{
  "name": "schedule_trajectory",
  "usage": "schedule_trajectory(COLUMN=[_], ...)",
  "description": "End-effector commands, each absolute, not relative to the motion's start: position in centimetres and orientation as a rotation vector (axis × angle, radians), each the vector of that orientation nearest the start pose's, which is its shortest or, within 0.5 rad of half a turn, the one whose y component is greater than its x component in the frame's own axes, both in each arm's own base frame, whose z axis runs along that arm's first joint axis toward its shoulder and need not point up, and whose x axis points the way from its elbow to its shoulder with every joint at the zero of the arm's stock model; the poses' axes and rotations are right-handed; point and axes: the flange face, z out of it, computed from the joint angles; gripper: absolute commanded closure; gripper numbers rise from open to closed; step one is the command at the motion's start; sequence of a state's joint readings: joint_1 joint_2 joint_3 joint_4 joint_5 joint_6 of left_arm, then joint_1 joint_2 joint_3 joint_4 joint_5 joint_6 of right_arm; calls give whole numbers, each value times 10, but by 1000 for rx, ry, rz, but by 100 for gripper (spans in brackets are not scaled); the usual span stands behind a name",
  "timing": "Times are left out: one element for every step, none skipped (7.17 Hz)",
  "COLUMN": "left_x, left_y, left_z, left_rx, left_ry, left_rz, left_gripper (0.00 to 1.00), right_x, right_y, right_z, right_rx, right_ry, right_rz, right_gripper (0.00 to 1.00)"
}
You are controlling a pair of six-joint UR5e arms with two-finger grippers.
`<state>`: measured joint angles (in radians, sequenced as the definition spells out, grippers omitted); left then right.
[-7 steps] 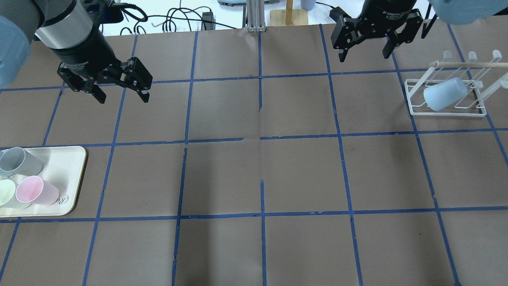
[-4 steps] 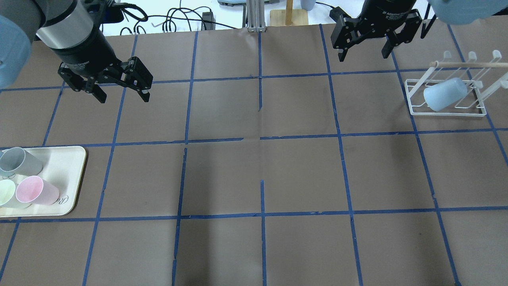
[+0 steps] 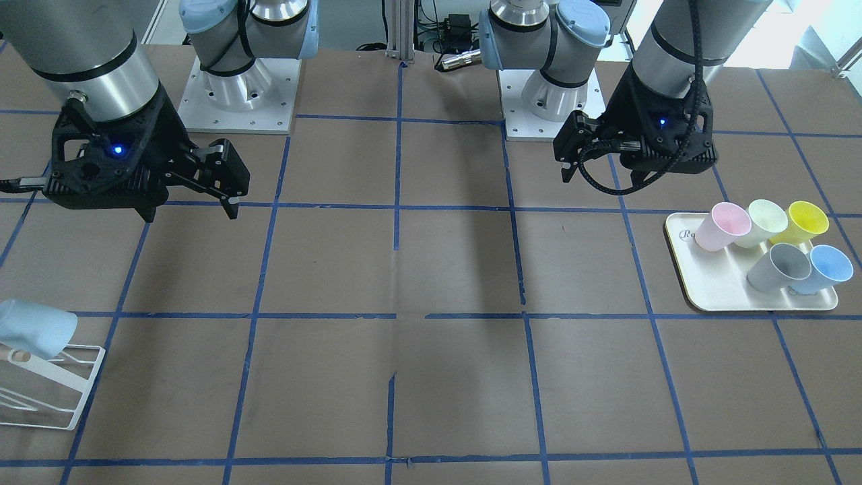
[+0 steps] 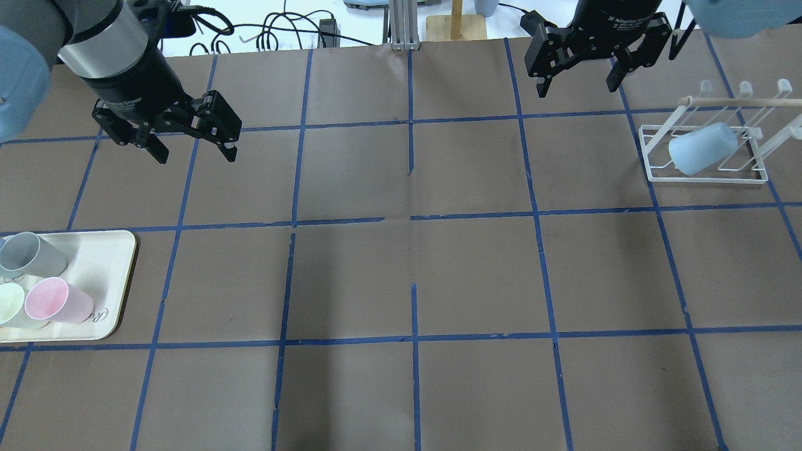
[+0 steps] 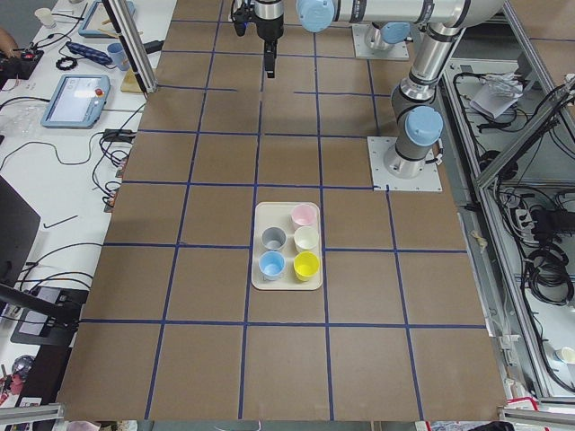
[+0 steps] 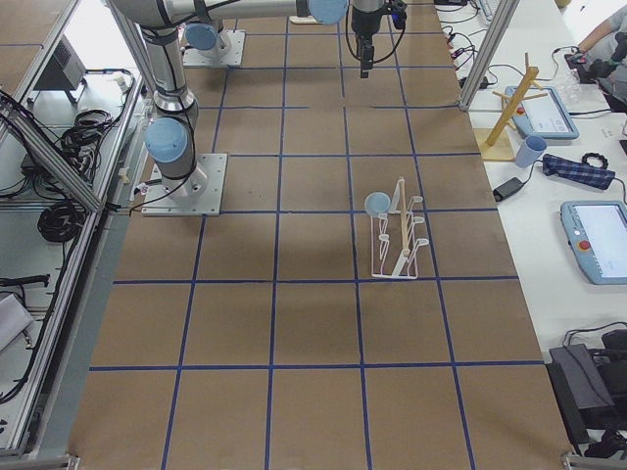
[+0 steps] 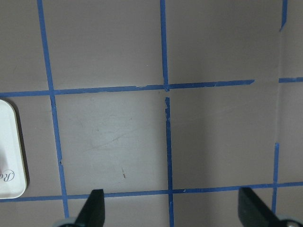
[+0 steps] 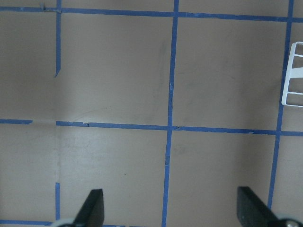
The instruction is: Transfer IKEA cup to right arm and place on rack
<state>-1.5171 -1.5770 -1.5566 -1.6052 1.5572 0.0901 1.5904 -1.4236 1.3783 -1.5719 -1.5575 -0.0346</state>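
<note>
A pale sky-blue IKEA cup point(image 4: 702, 148) lies tilted on the white wire rack point(image 4: 705, 177) at the far right; it also shows in the front view point(image 3: 34, 327). A second blue cup point(image 3: 827, 266) stands on the cream tray point(image 3: 714, 286). My right gripper point(image 4: 575, 89) is open and empty, raised near the table's far edge, left of the rack. My left gripper point(image 4: 194, 153) is open and empty, raised beyond the tray. Both wrist views show only bare table between open fingers point(image 7: 94, 210) point(image 8: 94, 210).
The tray point(image 4: 106, 250) at the left edge also holds a grey cup point(image 4: 31, 254), a pink cup point(image 4: 56, 300), a pale green cup point(image 4: 9, 304) and a yellow cup point(image 3: 801, 221). A corner of the rack point(image 8: 293, 75) shows in the right wrist view. Brown paper with blue tape lines covers the table.
My right gripper has barely moved, still open. My left gripper has barely moved. The cup on the rack has not moved.
</note>
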Motion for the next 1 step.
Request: schedule_trajectory(left_x=[-108], left_y=[-498], left_z=[488], left_rx=[58], left_ry=[3155], left_rz=[42], left_gripper=[0], right_x=[147], right_y=[-550], right_z=[502], right_rx=[-86], right_ry=[3116], right_rz=[-3], right_gripper=[0])
